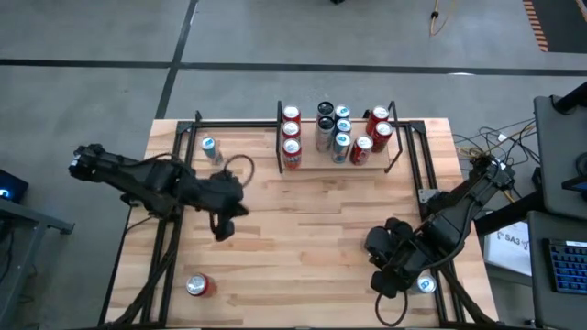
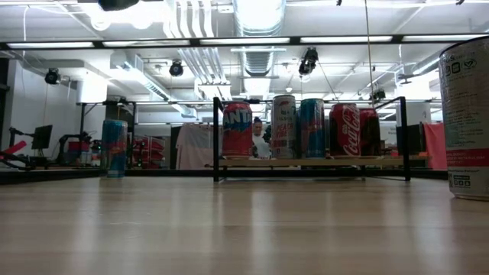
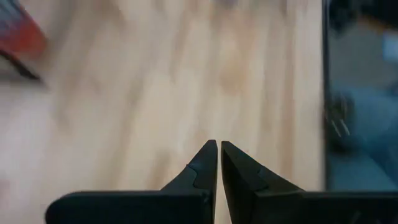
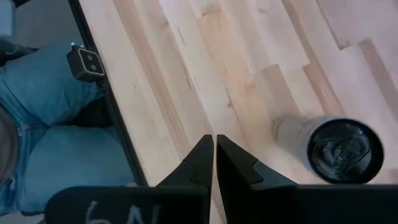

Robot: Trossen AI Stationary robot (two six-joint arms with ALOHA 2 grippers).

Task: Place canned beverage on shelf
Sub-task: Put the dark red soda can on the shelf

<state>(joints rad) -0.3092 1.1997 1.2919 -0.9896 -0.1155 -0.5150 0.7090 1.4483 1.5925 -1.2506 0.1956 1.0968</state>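
Observation:
The shelf [image 1: 337, 163] stands at the table's far edge with several cans upright on its board [image 2: 306, 161]. Three more cans rest on the tabletop: a blue one [image 1: 211, 148] at the far left, a red one [image 1: 197, 285] at the near left, and a white one [image 4: 339, 149] upright at the near right. My left gripper [image 1: 223, 231] hangs shut over bare wood left of centre, with nothing between its fingers [image 3: 219, 155]. My right gripper [image 1: 383, 284] is shut beside the white can [image 1: 425, 284], apart from it, near the front edge [image 4: 214, 146].
Black frame rails [image 1: 174, 183] run along the table's left and right sides. A person's legs in jeans [image 4: 56, 124] show just beyond the table's edge by my right gripper. Bare wood lies across the table's middle [image 1: 312, 229].

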